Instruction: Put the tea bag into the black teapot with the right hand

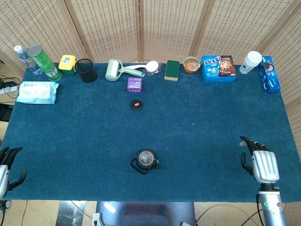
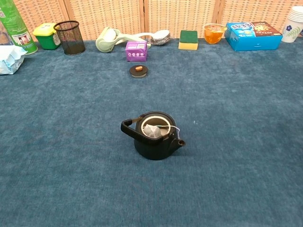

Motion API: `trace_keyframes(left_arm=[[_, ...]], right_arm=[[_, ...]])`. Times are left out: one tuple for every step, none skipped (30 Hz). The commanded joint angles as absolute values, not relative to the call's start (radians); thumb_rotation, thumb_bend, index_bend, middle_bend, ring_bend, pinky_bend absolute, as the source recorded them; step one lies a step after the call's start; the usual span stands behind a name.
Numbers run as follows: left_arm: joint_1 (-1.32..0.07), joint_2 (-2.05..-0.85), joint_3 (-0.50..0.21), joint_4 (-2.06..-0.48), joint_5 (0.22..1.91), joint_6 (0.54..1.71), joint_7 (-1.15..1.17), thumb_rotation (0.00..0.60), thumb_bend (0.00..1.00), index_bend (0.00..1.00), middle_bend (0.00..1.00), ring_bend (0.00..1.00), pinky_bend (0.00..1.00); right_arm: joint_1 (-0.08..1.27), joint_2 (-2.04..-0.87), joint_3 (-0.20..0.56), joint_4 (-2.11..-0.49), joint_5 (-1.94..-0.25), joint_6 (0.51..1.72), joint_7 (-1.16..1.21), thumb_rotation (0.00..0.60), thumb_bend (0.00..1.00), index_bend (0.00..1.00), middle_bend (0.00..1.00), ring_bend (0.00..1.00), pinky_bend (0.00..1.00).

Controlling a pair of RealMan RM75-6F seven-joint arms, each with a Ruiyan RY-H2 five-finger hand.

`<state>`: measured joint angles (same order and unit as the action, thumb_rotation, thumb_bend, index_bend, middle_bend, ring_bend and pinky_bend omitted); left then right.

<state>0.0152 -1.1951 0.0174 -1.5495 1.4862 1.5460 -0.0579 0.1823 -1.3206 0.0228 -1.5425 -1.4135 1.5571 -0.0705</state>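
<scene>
Tea bag (image 2: pixel 152 131) sits inside the teapot (image 2: pixel 152 136), string draped over the rim toward the spout; I'd call the task done. My R hand (image 1: pixel 261 165) hangs at the near-right edge of the surface (image 1: pixel 197 122), fingers apart, holding nothing. L hand (image 1: pixel 5 165) is at the near-left corner, also loose and empty. Pot lies well left of my R hand, about level w/ it, nearer to R than to L. Its handle-to-spout axis runs left to right, spout toward the R side. Lid (image 2: pixel 138 70) lies apart, farther back, near the purple box (image 2: pixel 136 50). Chest view shows the bag in the pot's mouth but no hands; head view shows both hands, bag barely readable there.
</scene>
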Motion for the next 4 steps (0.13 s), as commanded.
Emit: trace_keyframes(left_arm=[[0.016,-1.189,0.016,-1.557,1.483,1.540,-0.054,0.600,0.45,0.16,0.18,0.08,0.16],[0.016,-1.188,0.016,-1.558,1.481,1.538,-0.053,0.600,0.45,0.16,0.18,0.08,0.16],[0.015,-1.188,0.016,-1.559,1.480,1.536,-0.053,0.600,0.45,0.16,0.18,0.08,0.16],[0.015,-1.187,0.016,-1.561,1.478,1.531,-0.052,0.600,0.45,0.16,0.18,0.08,0.16]], right_arm=[[0.180,-1.322,0.028,-1.538,-1.414,1.546,-0.065,0.600,0.64,0.22,0.37,0.37,0.40],[0.179,-1.322,0.031,-1.537,-1.415,1.543,-0.064,0.600,0.64,0.22,0.37,0.37,0.40],[0.179,-1.323,0.032,-1.535,-1.415,1.541,-0.065,0.600,0.64,0.23,0.37,0.37,0.39],[0.178,-1.325,0.035,-1.532,-1.415,1.538,-0.066,0.600,0.64,0.23,0.37,0.37,0.39]])
